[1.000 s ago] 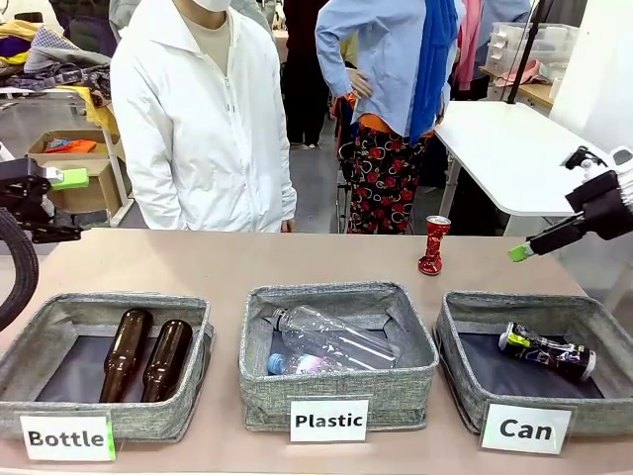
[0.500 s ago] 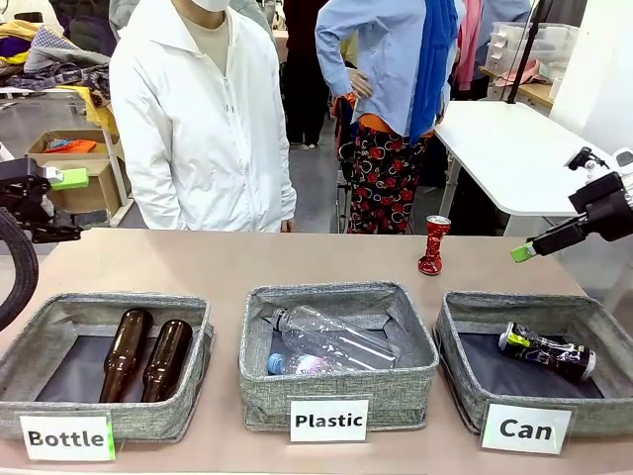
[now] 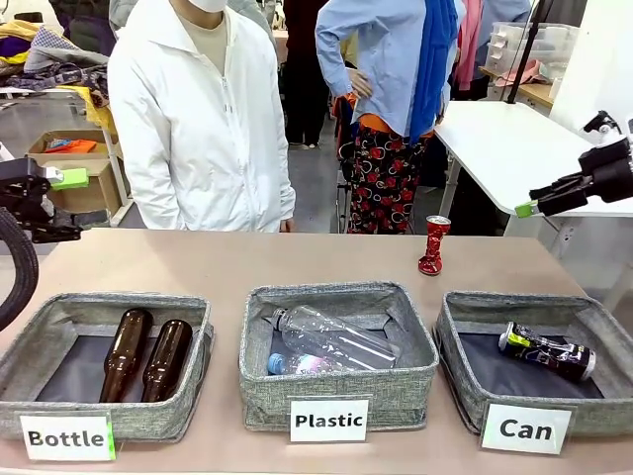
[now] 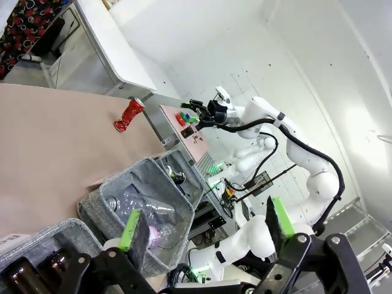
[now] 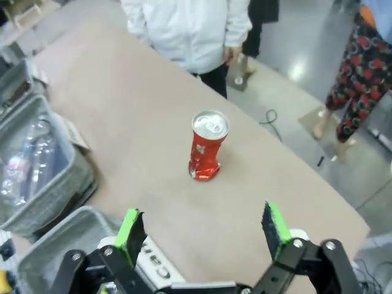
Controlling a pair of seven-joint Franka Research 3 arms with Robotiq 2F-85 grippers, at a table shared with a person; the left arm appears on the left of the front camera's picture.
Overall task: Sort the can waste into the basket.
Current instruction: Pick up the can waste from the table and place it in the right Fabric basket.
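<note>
The crushed red can (image 3: 433,244) stands upright on the table behind the basket (image 3: 537,373) labelled Can, and the right gripper (image 5: 203,231), jaws wide and empty, hovers to the right of it and should drop squarely over its dented waist before closing

The table (image 3: 247,267) is tan. The basket (image 3: 457,341) is grey woven fabric with dark lining and a white label in black print; a black can (image 3: 547,352) with green and white markings lies inside. A red crushed can (image 3: 433,244) has a silver top. Two bottles (image 3: 145,353) are brown. Each end effector (image 5: 202,236) is black with green pads.
</note>
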